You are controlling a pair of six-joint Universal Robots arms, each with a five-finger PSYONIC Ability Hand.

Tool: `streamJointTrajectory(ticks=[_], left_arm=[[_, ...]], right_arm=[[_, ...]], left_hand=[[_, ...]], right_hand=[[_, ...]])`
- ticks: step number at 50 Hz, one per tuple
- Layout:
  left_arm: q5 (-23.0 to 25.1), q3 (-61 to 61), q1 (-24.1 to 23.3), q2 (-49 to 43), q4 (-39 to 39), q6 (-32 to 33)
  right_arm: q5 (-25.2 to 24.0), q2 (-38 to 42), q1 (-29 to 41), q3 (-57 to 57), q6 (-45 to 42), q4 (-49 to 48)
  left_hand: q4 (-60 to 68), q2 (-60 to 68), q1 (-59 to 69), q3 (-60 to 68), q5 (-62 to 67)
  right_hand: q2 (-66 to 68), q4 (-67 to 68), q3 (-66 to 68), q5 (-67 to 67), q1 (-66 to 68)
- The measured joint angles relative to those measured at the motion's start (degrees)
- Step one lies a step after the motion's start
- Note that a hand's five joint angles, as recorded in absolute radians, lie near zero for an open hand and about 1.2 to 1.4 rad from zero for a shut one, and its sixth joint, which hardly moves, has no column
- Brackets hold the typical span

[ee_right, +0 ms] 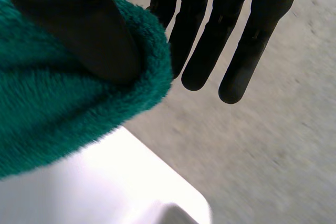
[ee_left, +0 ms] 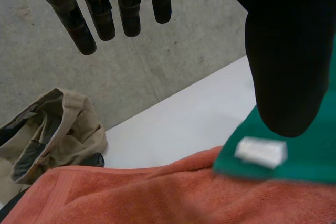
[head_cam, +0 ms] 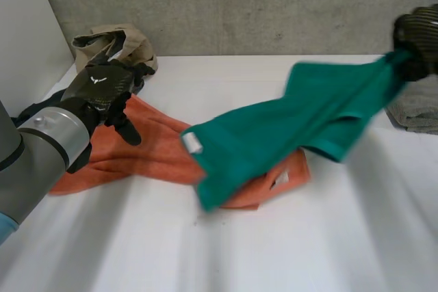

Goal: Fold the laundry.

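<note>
White worktop (head_cam: 205, 251) holds an orange towel (head_cam: 147, 152); right robot hand (head_cam: 417, 35) pinches a lifted green towel (head_cam: 287, 128); left robot hand (head_cam: 102, 90) is open, empty; best spread the green towel flat first.

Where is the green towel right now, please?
In the head view the green towel hangs from the right hand at the far right, sloping down to the middle, where its lower end lies over the orange towel.

Place: lab-like robot test bench.
Backdrop: bare grey concrete wall (head_cam: 239, 5), close behind.
Bench: plain white table (head_cam: 287, 258), white panel (head_cam: 20, 25) at its left.
Laundry: orange towel (head_cam: 154, 152), green towel (head_cam: 301, 124), beige garment (head_cam: 116, 39), grey cloth (head_cam: 414, 111).
Machine: grey arm (head_cam: 34, 155) over the table.
</note>
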Motion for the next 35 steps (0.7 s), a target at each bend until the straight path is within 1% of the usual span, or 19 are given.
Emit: streamJointTrajectory(ticks=[2,5,10,15,19,24,33,35], left_arm=[[0.81,0.50,0.50,-0.83,-0.11,0.67],[2.09,1.60,0.99,-3.19,-0.27,2.35],[3.25,4.91,1.42,-10.25,-0.36,7.44],[3.03,9.21,1.70,-18.29,-0.48,12.83],[2.35,13.13,1.95,-24.71,-0.86,16.25],[1.54,17.65,2.38,-30.80,-2.02,18.86],[0.96,22.32,2.95,-36.21,-2.81,20.27],[0.77,22.93,3.03,-37.08,-2.79,20.63]], right_arm=[[-1.16,-0.41,-2.67,0.79,-1.88,0.98],[-2.94,0.18,-4.39,2.28,-3.14,1.89],[-5.74,2.47,-4.40,5.47,-3.19,1.93],[-7.10,4.37,-3.41,8.81,-2.44,0.76],[-7.29,5.31,-2.27,11.12,-2.09,-0.82],[-7.10,5.57,-1.44,12.58,-2.20,-2.57],[-7.23,5.54,-1.84,13.01,-2.12,-3.04],[-7.23,5.54,-1.90,13.09,-2.15,-3.08]], left_hand=[[0.00,0.00,0.00,0.00,0.00],[0.00,0.00,0.00,0.00,0.00],[0.04,0.00,0.06,0.03,-0.01],[1.23,0.00,1.00,1.03,0.24],[7.67,2.68,7.91,7.05,6.40],[10.87,5.90,10.84,10.53,9.82],[16.98,11.85,16.95,16.49,15.71],[23.44,18.42,23.86,22.97,22.01]], right_hand=[[0.00,0.00,0.00,0.21,0.00],[0.00,0.01,0.00,0.21,0.00],[0.00,0.05,0.00,0.22,0.00],[0.00,0.05,0.16,0.21,0.00],[0.00,0.07,0.38,0.13,0.00],[0.00,0.08,0.38,0.22,0.00],[0.00,0.09,0.38,0.21,0.00],[0.00,0.09,0.38,0.14,0.00]])
